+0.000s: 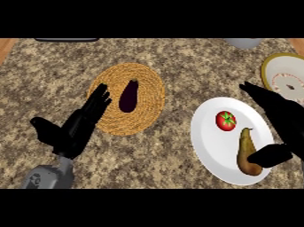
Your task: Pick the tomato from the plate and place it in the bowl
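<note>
— Reaching is the step in hand, I'd say: the right hand (286, 122) hovers over the right rim of the white plate (210, 146), fingers straight and spread, thumb out toward the pear (247, 153), holding nothing.

— And the tomato (225, 120)?

— On that plate, in its upper half, right of the table's (180, 66) middle. It sits just beside the pear's thin end, apart from the fingers.

— So what does the next move call for?

— Shifting the hand left and down so fingers and thumb close round the tomato without nudging the pear. Then it has to be carried to the bowl (291, 80), which lies close by at the table's right edge, beyond the plate.

— The other hand?

— The left hand (76, 124) rests open toward the table's left, fingers straight, overlapping the edge of the woven mat (151, 77), empty.

— Count it up.

— One tomato, one pear, one eggplant (129, 95) on the mat, one plate, one bowl, one mat, two hands.
</note>
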You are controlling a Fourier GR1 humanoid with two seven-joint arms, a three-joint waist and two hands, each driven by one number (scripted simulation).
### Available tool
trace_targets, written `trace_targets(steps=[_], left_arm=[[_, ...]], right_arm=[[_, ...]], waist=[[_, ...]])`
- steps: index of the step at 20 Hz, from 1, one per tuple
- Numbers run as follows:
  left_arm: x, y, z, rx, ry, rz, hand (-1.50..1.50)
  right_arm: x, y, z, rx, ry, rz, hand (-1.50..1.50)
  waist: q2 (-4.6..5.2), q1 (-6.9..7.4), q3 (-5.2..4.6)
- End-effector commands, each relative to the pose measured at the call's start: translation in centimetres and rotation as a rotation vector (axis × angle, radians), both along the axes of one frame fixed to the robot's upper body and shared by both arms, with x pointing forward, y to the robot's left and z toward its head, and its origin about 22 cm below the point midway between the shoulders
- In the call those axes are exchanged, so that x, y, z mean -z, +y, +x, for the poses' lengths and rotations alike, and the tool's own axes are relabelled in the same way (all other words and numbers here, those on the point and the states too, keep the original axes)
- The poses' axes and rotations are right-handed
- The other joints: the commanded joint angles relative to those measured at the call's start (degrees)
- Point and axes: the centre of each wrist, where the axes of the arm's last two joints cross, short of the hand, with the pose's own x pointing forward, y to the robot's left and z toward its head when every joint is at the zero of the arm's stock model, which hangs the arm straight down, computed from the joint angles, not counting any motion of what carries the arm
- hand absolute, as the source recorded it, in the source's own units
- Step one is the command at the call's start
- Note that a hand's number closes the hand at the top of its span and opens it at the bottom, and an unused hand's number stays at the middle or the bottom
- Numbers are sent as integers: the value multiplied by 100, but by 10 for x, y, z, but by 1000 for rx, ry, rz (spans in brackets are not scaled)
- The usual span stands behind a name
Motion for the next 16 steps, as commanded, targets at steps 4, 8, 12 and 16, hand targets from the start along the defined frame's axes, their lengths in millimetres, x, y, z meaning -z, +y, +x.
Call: trace_targets(steps=[4, 8, 12, 16], left_arm=[[-8, 11, 7, -16, 15, 18, 0], [-5, 7, -10, -2, 3, 8, 0], [10, -2, 9, -15, -5, 2, 0], [-9, -3, -16, -23, 6, -6, 0]], right_arm=[[-1, 46, 27, 91, 183, -82, -150], [-3, 53, 35, 150, 241, -134, -150], [26, 47, 39, 160, 302, -180, -150], [35, 40, 47, 189, 353, -211, -150]], waist=[[11, 9, 13], [1, -3, 15], [10, -48, 16], [0, -19, 18]])
